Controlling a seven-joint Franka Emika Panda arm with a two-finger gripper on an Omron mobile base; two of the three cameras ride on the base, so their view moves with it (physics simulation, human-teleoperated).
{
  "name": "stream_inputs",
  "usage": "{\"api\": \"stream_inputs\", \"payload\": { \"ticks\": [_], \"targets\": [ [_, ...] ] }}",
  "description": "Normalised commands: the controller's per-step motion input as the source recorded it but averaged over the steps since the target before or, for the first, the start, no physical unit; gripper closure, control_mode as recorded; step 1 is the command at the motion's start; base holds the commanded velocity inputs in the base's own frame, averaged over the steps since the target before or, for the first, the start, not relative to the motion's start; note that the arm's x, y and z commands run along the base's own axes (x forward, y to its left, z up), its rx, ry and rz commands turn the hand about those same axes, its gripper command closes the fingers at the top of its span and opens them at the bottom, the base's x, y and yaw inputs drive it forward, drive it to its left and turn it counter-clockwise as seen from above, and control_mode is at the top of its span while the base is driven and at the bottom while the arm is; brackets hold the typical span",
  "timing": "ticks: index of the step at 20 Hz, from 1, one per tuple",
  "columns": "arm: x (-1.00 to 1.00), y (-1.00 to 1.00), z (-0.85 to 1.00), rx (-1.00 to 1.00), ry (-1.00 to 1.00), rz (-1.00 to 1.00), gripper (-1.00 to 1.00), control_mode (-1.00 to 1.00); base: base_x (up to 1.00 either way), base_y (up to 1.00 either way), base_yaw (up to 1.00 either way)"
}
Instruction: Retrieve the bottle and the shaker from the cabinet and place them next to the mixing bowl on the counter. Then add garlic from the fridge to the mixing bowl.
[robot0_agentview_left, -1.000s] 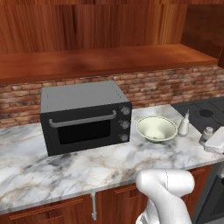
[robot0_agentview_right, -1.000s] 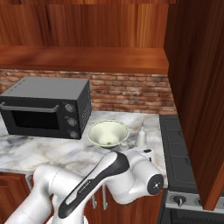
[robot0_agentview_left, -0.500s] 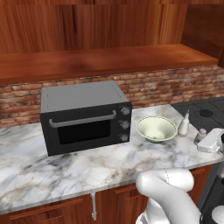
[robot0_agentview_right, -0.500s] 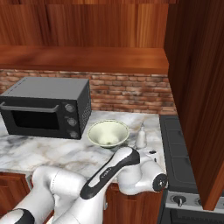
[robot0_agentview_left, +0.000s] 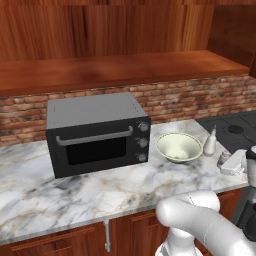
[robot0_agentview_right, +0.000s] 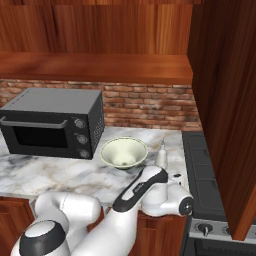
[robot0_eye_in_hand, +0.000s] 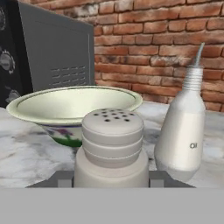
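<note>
change: over the last second i see my white arm move in toward the bottle, carrying the shaker low beside the bowl.
meaning: i judge the shaker is about to be set down; the bottle is already placed, garlic not yet fetched.
gripper (robot0_eye_in_hand: 112, 180): fingers clamped on the pale grey perforated-top shaker (robot0_eye_in_hand: 112, 146) at its base.
shaker place: near the front right corner of the white marble counter (robot0_agentview_left: 90, 187), just beside the bowl.
bottle: one white plastic squeeze bottle with a thin nozzle (robot0_eye_in_hand: 183, 131), upright, near the bowl's right.
bowl: one cream ceramic mixing bowl (robot0_agentview_left: 178, 147), empty.
oven: one black toaster oven (robot0_agentview_left: 96, 132), left of the bowl.
</note>
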Motion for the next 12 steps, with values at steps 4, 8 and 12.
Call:
{"api": "stream_inputs", "payload": {
  "ticks": [4,8,12],
  "targets": [
    [0.31,0.0,-0.17,0.01,0.0,0.0,1.0,-1.0,0.0,0.0,0.0],
    [0.31,0.0,-0.13,0.02,0.03,0.0,1.0,-1.0,0.0,0.0,0.0],
    [0.2,0.0,-0.17,0.0,0.03,0.0,1.0,-1.0,0.0,0.0,0.0]
  ]
}}
